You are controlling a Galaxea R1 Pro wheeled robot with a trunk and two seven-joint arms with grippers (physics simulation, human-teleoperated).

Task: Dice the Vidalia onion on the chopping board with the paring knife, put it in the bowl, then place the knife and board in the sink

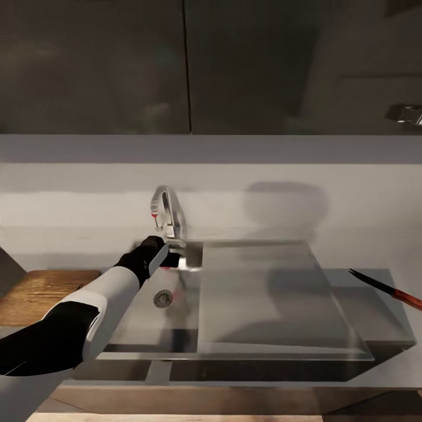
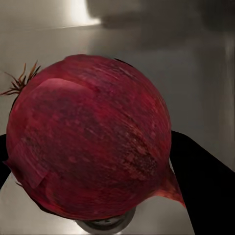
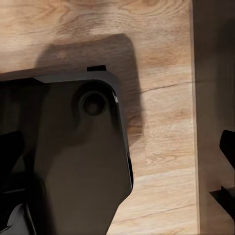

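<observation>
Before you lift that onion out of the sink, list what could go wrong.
1. The onion is round and smooth between the left gripper fingers; it may slip and drop back by the drain.
2. The faucet stands right behind the wrist; a straight lift could knock it.

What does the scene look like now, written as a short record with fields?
place: kitchen sink under dark cabinets
left gripper: inside the basin near the faucet
onion: red-skinned, between the left jaws, just above the drain
knife: on the counter to the right of the sink, red handle
chopping board: on the counter to the left of the sink
right gripper: open or shut unclear
</observation>
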